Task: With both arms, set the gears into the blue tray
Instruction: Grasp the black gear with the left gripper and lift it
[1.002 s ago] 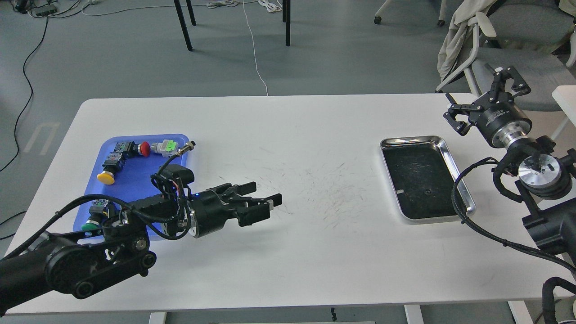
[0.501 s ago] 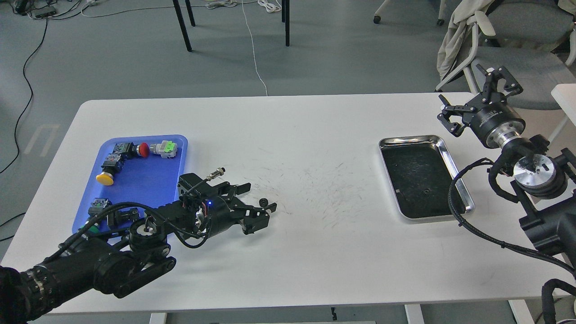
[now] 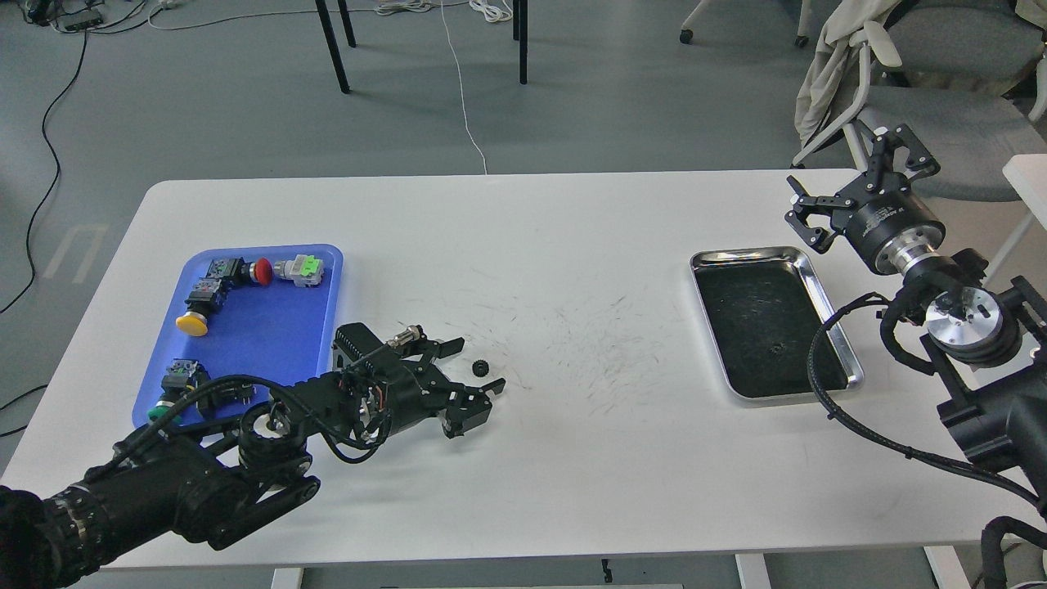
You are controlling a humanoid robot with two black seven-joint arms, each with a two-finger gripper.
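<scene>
lying between the left gripper's (image 3: 474, 366) spread jaws: a gear (image 3: 480, 368).

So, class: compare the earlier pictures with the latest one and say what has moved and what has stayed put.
The left gripper dropped to the table, its open fingers now either side of a gear that was hidden earlier. The right gripper drifted slightly left, still open. The blue tray, its switches and the steel tray stayed put.

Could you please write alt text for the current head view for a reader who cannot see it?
The open left gripper brackets a small black gear on the white table, right of the blue tray; the open right gripper hovers beyond a steel tray.
</scene>
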